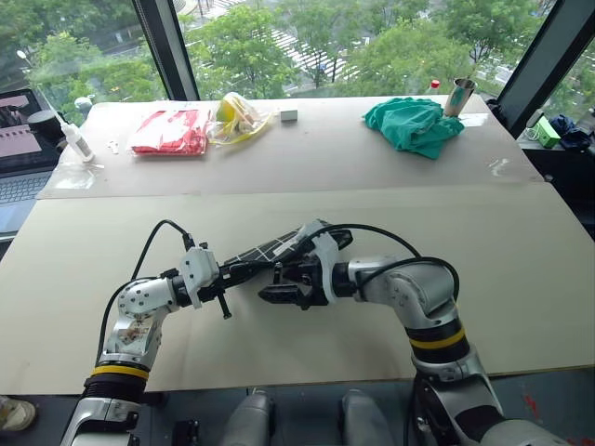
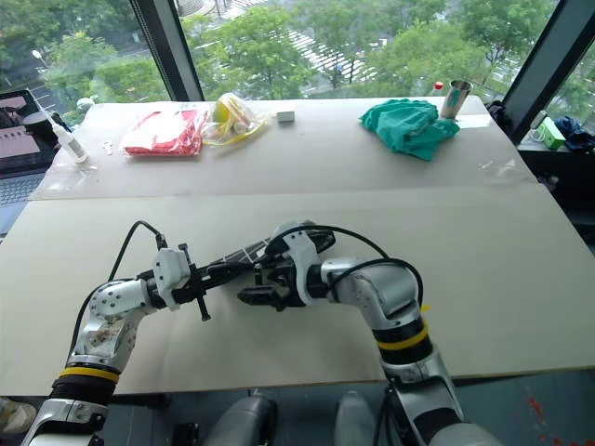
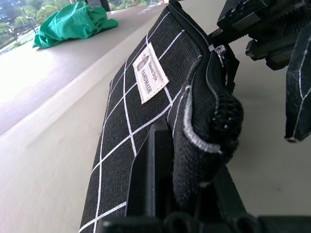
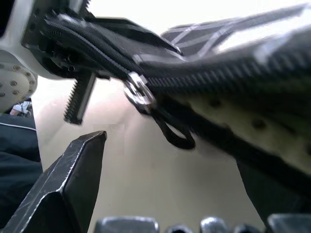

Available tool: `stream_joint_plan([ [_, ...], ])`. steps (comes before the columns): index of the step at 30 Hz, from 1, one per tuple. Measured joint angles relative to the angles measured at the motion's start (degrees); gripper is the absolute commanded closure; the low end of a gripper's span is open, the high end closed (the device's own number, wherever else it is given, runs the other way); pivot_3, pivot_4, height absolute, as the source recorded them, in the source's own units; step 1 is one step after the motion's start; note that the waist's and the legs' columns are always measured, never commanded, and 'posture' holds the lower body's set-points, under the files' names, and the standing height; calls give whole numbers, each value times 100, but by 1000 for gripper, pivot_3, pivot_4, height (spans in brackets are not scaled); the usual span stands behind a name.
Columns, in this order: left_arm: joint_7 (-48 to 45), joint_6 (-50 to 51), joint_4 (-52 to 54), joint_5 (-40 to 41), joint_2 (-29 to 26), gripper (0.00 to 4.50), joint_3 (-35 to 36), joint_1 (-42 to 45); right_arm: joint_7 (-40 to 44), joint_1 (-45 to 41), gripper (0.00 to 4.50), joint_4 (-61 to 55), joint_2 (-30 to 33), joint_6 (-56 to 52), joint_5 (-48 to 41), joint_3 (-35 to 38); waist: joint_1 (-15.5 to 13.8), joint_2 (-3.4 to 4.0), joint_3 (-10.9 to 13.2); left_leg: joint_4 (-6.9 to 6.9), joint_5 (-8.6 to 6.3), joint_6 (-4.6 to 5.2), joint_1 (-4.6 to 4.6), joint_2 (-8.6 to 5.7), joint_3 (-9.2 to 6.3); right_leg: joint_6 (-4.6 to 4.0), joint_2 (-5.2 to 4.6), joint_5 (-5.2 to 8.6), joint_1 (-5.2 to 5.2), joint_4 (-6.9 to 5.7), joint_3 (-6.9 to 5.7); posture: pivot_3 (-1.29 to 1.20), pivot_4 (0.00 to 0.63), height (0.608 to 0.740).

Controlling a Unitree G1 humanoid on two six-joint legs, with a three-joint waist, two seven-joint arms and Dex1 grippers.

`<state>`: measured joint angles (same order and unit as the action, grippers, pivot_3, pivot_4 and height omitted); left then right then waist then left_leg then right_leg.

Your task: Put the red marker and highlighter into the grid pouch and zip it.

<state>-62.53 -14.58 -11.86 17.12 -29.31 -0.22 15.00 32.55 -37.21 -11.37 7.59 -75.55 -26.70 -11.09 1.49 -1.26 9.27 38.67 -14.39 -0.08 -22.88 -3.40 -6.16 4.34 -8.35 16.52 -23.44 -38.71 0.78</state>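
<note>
Above the near counter (image 1: 521, 279), left tool (image 1: 226, 276) clamps the black white-gridded fabric pouch (image 1: 270, 251); right tool (image 1: 279, 294) gapes beside the zipper strap (image 4: 175, 136) and could snag fabric instead.

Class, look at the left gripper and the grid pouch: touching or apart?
Touching. The left wrist view shows the left gripper clamped on the grid pouch, its end squeezed between the fingers.

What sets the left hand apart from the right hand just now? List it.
The left hand is shut on the end of the grid pouch, holding it off the table; the right hand is open and holds nothing. The left hand grips the pouch, while the right hand sits beside its zipper pull. Both have black fingers.
</note>
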Motion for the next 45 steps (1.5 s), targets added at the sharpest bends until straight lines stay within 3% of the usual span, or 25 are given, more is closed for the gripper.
stream_joint_plan([
  [3, 10, 6, 0, -2, 0, 4500, 0, 0, -174, -158, 761, 320, -142, 35, 74, 4, 13, 0, 0, -1, 0, 0, 0, -1, -1, 0, 0, 0, -3, -6, 0, 0, 150, 740],
  [14, 11, 15, 0, -2, -1, 4500, 1, 0, -150, -161, 4483, 333, 190, 129, 57, 36, 110, 0, 0, -3, 1, -2, -24, 0, 2, 0, 0, 0, -46, -28, 2, 0, 150, 740],
  [29, 27, 3, -17, -2, 15, 4500, 0, 27, 20, 65, 4483, -342, 486, -14, -629, 297, 108, 0, 0, -1, 5, -8, -40, 0, 4, 0, -1, 0, -62, -32, 4, 0, 150, 740],
  [33, 28, -4, -35, -2, 27, 4500, 3, 47, 410, 240, 4483, -947, 1209, -56, -984, 371, 83, 0, 0, 6, 4, -5, -43, -3, 7, 0, -4, 0, -59, -27, 4, 0, 150, 740],
  [38, -20, -17, -30, -4, 30, 4500, -33, 39, 1314, 405, 4483, -1538, 3067, 773, -902, 345, 66, 0, 0, 6, 2, -1, -44, -2, 13, 0, -3, 0, -56, -22, 0, 0, 150, 740],
  [42, -66, -28, -30, -3, 34, 4500, -90, 64, 1888, 447, 4483, -1401, 4364, 2007, -90, -65, 80, -1, 1, 7, 2, 0, -43, -1, 23, 0, -4, 0, -56, -20, 0, 0, 150, 740],
  [45, -66, -28, -34, -3, 34, 4500, -90, 79, 2038, 428, 4483, -796, 4821, 2874, 601, -249, 81, -1, 1, 8, 2, -1, -43, 0, 29, 0, -4, 0, -57, -21, 1, 0, 150, 740],
])
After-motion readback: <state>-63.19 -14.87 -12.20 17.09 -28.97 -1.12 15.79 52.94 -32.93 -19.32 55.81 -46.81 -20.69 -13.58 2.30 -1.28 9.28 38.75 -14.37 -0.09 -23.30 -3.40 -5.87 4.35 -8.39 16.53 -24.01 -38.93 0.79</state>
